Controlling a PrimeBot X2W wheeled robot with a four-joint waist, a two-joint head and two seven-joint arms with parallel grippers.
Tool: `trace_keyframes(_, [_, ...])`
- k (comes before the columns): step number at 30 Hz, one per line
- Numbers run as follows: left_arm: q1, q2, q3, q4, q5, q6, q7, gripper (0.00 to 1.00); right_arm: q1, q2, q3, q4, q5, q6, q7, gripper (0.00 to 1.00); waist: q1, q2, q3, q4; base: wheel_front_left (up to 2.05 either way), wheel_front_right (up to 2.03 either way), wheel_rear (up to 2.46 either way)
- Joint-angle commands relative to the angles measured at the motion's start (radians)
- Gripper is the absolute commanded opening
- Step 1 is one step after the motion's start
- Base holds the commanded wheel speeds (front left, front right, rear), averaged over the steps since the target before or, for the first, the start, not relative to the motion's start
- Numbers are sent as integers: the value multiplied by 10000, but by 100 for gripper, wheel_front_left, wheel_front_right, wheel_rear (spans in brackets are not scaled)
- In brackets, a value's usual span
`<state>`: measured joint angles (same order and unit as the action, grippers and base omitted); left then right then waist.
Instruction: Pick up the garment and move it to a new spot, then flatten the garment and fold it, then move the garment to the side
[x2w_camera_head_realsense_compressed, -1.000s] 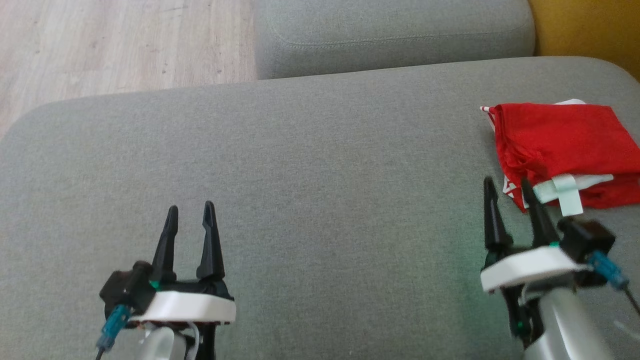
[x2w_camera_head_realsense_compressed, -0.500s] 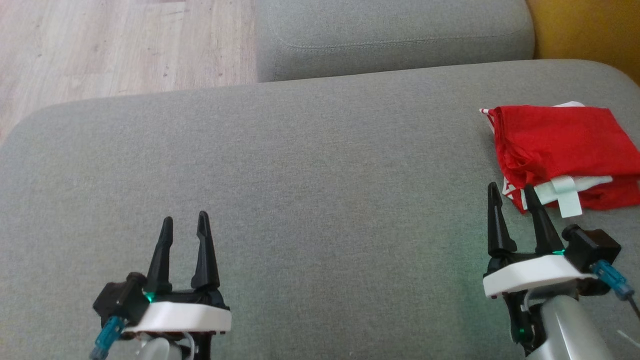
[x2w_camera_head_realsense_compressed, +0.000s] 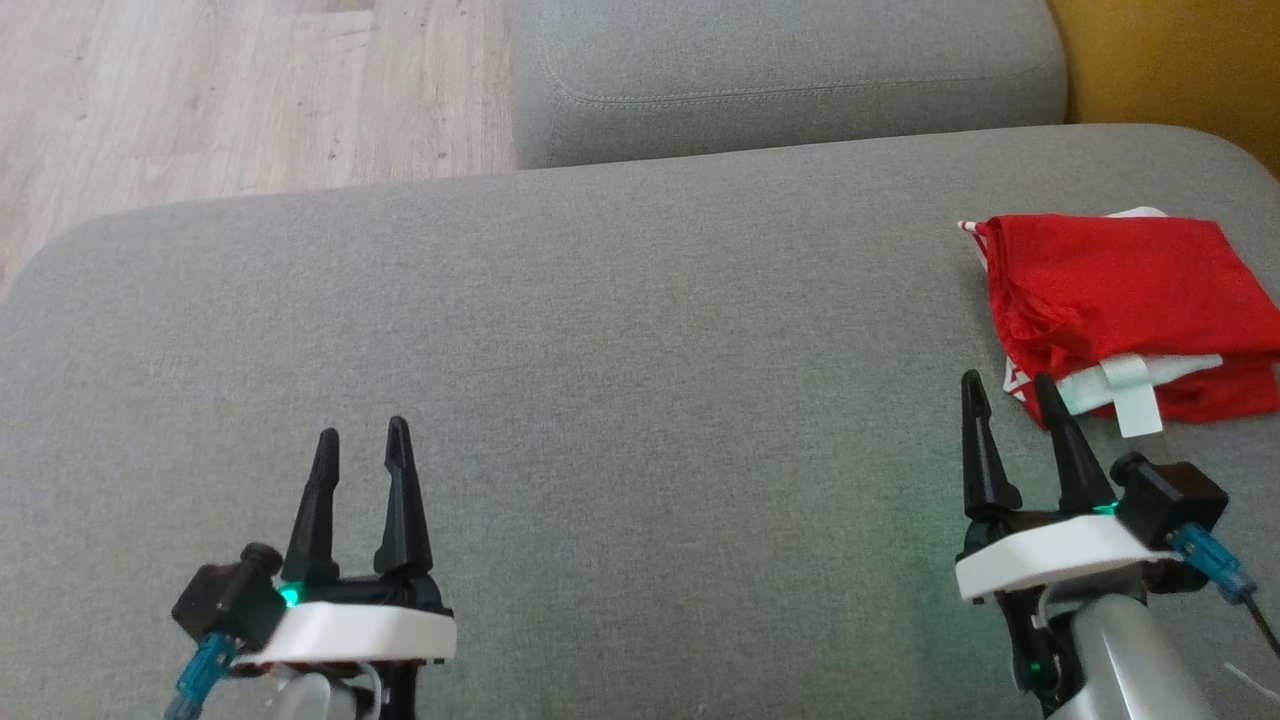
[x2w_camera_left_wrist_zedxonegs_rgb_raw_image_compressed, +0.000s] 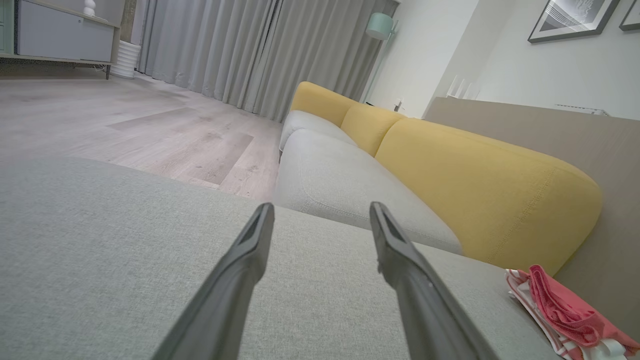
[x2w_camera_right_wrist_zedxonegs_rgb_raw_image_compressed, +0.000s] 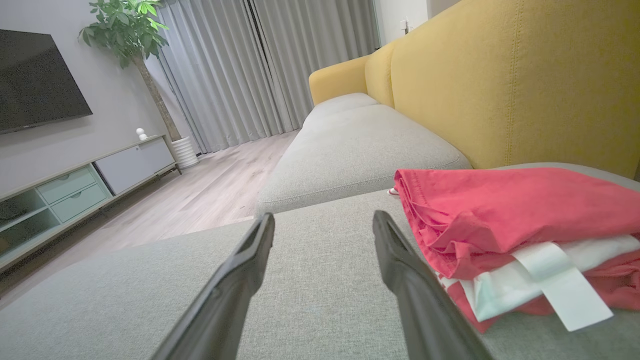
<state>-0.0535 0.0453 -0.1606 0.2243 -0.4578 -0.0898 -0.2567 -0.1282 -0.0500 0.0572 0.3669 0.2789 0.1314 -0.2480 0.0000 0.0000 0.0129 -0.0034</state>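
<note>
Folded red garment (x2w_camera_head_realsense_compressed: 1120, 300) lies just beside the tips of the right end effector (x2w_camera_head_realsense_compressed: 1005, 380), on its outer side.
Right and left end effector (x2w_camera_head_realsense_compressed: 362, 428) both gape empty, the left well apart from the cloth, over a grey sofa cushion (x2w_camera_head_realsense_compressed: 640, 350); yellow backrest (x2w_camera_right_wrist_zedxonegs_rgb_raw_image_compressed: 525, 75), wood floor (x2w_camera_head_realsense_compressed: 200, 90), grey curtains (x2w_camera_right_wrist_zedxonegs_rgb_raw_image_compressed: 250, 65).

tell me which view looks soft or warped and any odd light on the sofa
Head view: soft overall, with a green tint on the sofa cushion beside the right claw. Right wrist view: wide-angle stretch, near fingers blurred, garment sharp.
</note>
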Motion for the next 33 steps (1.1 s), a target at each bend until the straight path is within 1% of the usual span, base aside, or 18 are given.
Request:
trace_keyframes(1, [-209,49,355,-336,-28,-76,-51,100,-142,-3,270,-331,-23,-7,-137,100,0,0,7,-8,0,0,0])
trace_keyframes(4, [-213,49,394,-303,-93,-84,-51,100,-154,-3,303,-321,-7,-7,-137,100,0,0,0,-26,0,0,0])
trace_keyframes(8, [-203,49,500,-302,-147,22,-51,100,-161,-3,324,-295,8,-7,-137,100,0,0,-19,-76,0,0,0])
trace_keyframes(9, [13,-4,121,42,-164,11,1,0,3,4,57,35,5,0,4,0,0,0,-21,-75,0,0,0])
trace_keyframes(14, [292,-17,60,688,-184,13,10,0,352,13,58,661,34,0,23,0,0,0,-23,-79,0,0,0])
trace_keyframes(33, [163,4,453,621,-1918,-51,559,0,329,11,-212,375,2049,-1,570,0,0,0,-35,-62,0,0,0])
